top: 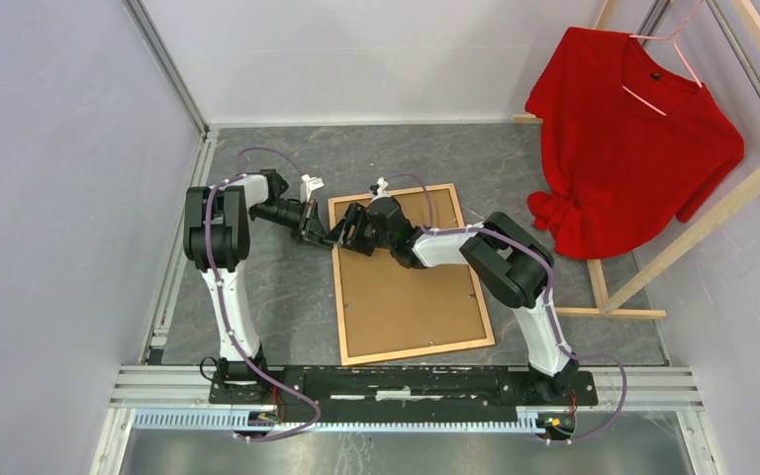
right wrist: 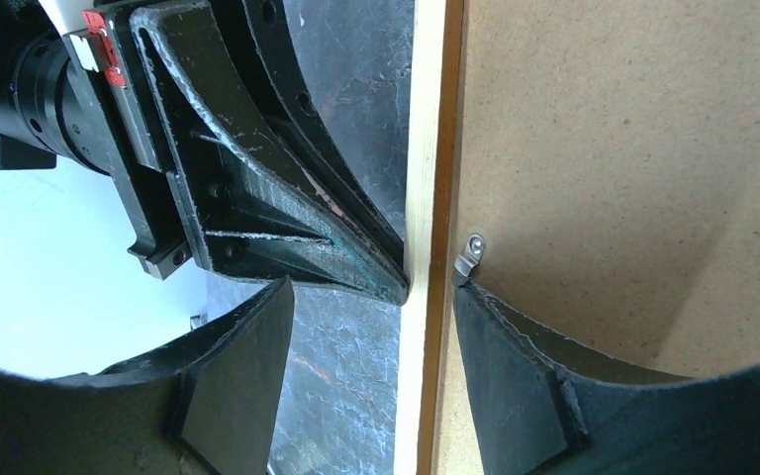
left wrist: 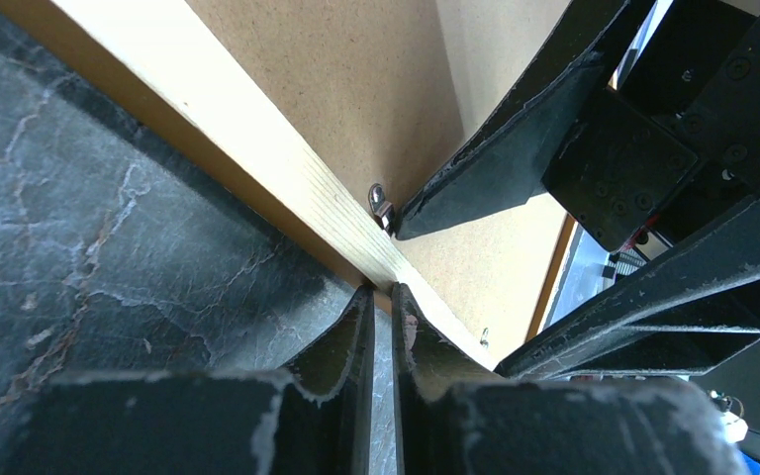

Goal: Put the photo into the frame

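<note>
The frame (top: 418, 348) lies face down on the dark table, its brown backing board (top: 406, 297) filling it. The photo is hidden. My left gripper (top: 329, 237) is shut with nothing in it. Its tips (left wrist: 383, 290) press against the outer edge of the frame's left rail (left wrist: 257, 148). My right gripper (top: 342, 234) is open and straddles that same rail (right wrist: 424, 119). In the right wrist view one of its fingers (right wrist: 515, 376) rests on the backing board (right wrist: 604, 148) just below a small metal clip (right wrist: 471, 252). The other hangs over the table outside the frame.
A red shirt (top: 633, 148) on a pink hanger hangs from a pale wooden rack (top: 712, 213) at the back right. A metal rail (top: 406, 381) with the arm bases runs along the near edge. Walls close in on the left and back.
</note>
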Controlling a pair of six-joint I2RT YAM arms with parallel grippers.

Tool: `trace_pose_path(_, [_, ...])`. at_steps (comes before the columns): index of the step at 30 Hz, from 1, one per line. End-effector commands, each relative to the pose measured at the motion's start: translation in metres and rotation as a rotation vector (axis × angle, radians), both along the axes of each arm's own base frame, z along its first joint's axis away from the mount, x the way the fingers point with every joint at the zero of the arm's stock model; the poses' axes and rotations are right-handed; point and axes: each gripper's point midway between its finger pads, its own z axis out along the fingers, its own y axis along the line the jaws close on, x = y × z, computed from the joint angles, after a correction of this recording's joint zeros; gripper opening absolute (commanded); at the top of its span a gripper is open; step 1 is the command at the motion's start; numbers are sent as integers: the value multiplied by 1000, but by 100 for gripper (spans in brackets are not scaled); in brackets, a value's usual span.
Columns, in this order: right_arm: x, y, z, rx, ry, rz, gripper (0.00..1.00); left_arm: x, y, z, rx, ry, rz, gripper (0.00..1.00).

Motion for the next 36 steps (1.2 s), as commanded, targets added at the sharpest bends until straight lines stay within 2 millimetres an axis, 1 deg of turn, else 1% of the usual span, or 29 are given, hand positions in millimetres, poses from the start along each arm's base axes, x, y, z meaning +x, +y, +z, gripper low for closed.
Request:
trace_pose_path(1, [-3,3,-20,-36,49,-13,67,4,0,-11,58,-82,-42,15])
trace_pose_path(8, [9,1,-17,-55,13,-57,68,3,0,-12,59,-80,-45,15])
trace_pose_path(14, [18,0,-19,-74,-14,-61,68,2,0,-12,63,-85,-46,15])
trace_pose_path(16, [19,0,-16,-66,-25,-51,68,2,1,-12,65,-85,-48,15])
trace_pose_path(17, [20,-1,-12,-56,-36,-42,68,1,1,-11,65,-84,-53,15])
trace_pose_path(20, [21,-5,11,-34,-91,-8,71,1,2,-8,63,-88,-58,15])
trace_pose_path(22, [21,-14,27,-21,-126,-11,74,2,3,-7,67,-95,-61,15])
trace_pose_path(24, [22,-26,37,-14,-150,-24,75,3,4,-6,72,-101,-60,15])
trace_pose_path(27, [19,-32,33,-30,-146,-14,76,4,4,-7,72,-98,-58,15])
trace_pose_path(29, [14,-30,24,-32,-123,4,76,3,4,-8,71,-93,-58,15])
trace_pose_path(32, [6,-22,12,-22,-93,29,74,3,4,-8,73,-92,-58,15])
trace_pose_path(36, [0,-5,3,-20,-73,66,73,3,5,-8,74,-91,-58,15])
